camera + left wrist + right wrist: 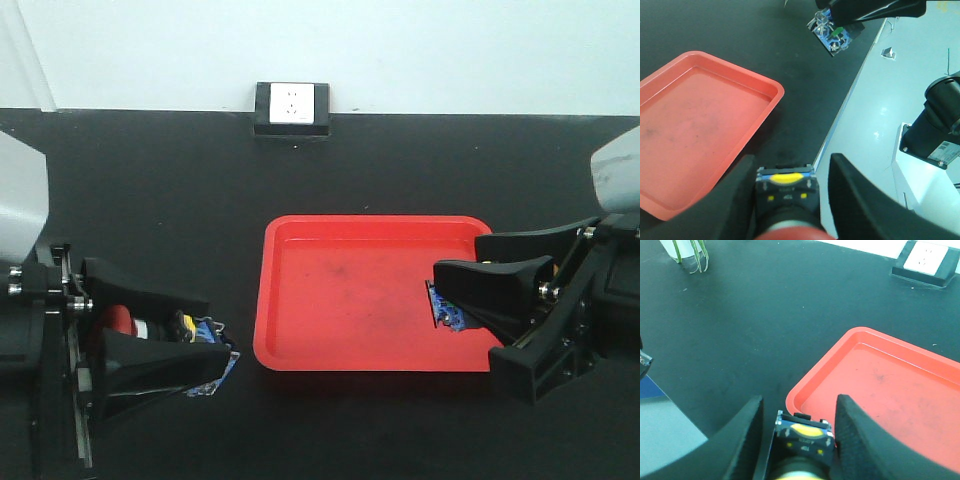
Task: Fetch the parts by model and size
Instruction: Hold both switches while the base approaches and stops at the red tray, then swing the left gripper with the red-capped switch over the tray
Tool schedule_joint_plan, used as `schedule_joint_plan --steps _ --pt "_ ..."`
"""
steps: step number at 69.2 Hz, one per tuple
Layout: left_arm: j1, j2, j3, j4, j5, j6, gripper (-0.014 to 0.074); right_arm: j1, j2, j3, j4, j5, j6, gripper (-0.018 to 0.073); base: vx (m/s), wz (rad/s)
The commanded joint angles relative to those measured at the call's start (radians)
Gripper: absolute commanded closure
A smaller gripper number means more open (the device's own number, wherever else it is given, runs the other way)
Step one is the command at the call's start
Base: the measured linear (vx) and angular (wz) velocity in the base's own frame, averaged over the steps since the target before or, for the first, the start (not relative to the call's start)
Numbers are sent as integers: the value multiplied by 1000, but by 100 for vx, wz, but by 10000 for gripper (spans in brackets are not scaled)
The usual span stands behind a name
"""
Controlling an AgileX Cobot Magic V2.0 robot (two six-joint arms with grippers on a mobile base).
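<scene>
Left pincer (215, 335): narrow, clamped on the red-capped switch (150, 326). Jaws lie across the black body, cap toward the wrist, blue base poking out front. Position: well above the desk (150, 180), off the red tray (262, 300), at about 8 o'clock from it. Contact with the desk: none.

Right pincer (450, 295): likewise narrow, holding the yellow-capped switch (802, 437) at the tray's 3 o'clock rim, blue base reaching in over the tray floor.

Handling, my estimate: both parts are light, stiff moulded plastic. The domed cap is smooth and would likely slip, so the flat sides of the black body are the place to grip (as both are gripped now). The blue base end looks like the delicate part; set down gently, no drop.
</scene>
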Motion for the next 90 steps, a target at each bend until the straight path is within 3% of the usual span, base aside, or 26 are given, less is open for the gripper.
schedule_joint_plan --steps 1,29,35,43,53,72,81,90 --pt "-5 -9 -30 -60 -28 -6 603 -1 -6 -30 4 -74 -11 564 0 0" --pt "-5 -8 -30 -74 -71 -6 603 -1 -6 -30 4 -114 -11 564 0 0" --pt "-5 -5 -36 -89 -145 -19 603 -1 -6 -30 4 -128 -11 564 0 0" --pt "-5 18 -37 -86 -323 -161 603 -1 -6 -30 3 -142 -11 564 0 0" --pt "-5 81 -37 -86 -449 -187 604 -1 -9 -30 3 -152 -11 564 0 0" --pt "-12 283 -138 -88 -433 -198 604 -1 -9 -30 4 -182 -7 564 0 0" --pt "-33 379 -268 -40 -431 -290 603 -1 -9 -31 4 -195 -7 564 0 0" --pt "-71 486 -401 122 -416 -478 603 -1 -13 -50 3 -190 -7 564 0 0"
